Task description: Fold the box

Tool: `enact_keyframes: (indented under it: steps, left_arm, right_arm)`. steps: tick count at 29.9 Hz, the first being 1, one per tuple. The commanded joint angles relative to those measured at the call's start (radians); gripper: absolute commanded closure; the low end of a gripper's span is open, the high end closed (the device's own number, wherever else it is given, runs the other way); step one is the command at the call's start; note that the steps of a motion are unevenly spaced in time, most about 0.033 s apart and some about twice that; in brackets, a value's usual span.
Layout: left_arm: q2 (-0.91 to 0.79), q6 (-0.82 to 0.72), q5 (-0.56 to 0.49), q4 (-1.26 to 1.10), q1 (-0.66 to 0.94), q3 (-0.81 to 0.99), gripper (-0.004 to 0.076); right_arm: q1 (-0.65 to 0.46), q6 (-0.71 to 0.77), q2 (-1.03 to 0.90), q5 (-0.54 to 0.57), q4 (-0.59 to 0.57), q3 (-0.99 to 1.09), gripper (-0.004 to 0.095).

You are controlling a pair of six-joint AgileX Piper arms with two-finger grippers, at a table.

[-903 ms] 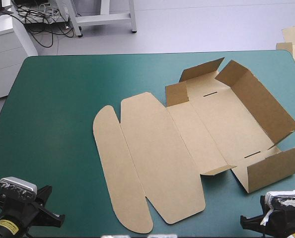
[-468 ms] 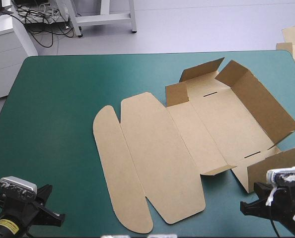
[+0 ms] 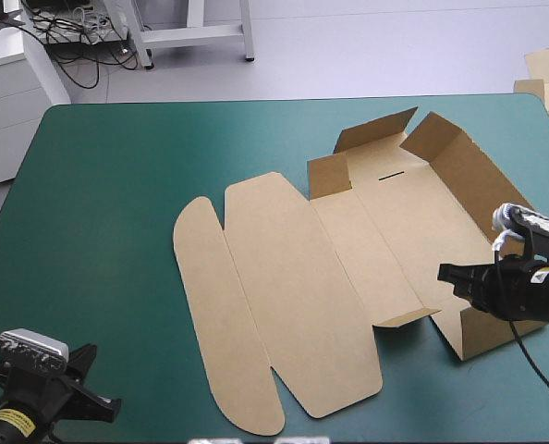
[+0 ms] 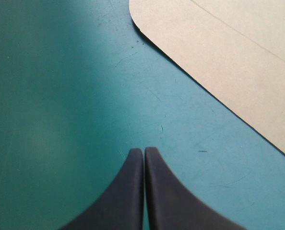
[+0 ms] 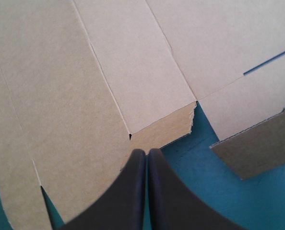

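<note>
Left fingers (image 4: 130,191) closed over teal-green cover (image 4: 61,96), right fingers (image 5: 133,191) closed above brown box (image 5: 85,72), walls (image 3: 482,190) seemingly half-raised

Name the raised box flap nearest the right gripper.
The small near-side tab, just ahead of the right gripper; the bigger flap beside it, the long wall and far-side flaps are farther off.

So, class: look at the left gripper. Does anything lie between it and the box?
Nothing visible does. Only bare teal-green cover lies between the left gripper, which is shut, and the box ahead of it.
</note>
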Motion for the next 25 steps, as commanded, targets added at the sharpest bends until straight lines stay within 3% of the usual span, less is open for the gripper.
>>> enact_keyframes:
  steps: [1, 5, 9, 18, 21, 25]
  left_arm:
    - [0.012, -0.002, -0.066, -0.007, 0.001, -0.024, 0.0734]
    - [0.012, -0.002, -0.066, -0.007, 0.001, -0.024, 0.0734]
    - [0.012, -0.002, -0.066, -0.007, 0.001, -0.024, 0.0734]
    - [0.012, -0.002, -0.066, -0.007, 0.001, -0.024, 0.0734]
    - [0.012, -0.002, -0.066, -0.007, 0.001, -0.024, 0.0734]
    - [0.012, -0.002, -0.066, -0.007, 0.001, -0.024, 0.0734]
  right_arm:
    - [0.001, 0.096, 0.047, 0.008, 0.032, -0.034, 0.0793]
    - [0.001, 0.144, 0.063, 0.01, 0.081, -0.032, 0.0497]
    - [0.003, 0.165, 0.054, 0.01, 0.164, -0.017, 0.0357]
    - [0.112, 0.169, 0.045, 0.0, 0.215, 0.226, 0.0345]
    - [0.11, 0.075, 0.045, -0.048, 0.21, 0.235, 0.0374]
    - [0.11, 0.095, 0.045, -0.136, 0.211, 0.235, 0.0411]
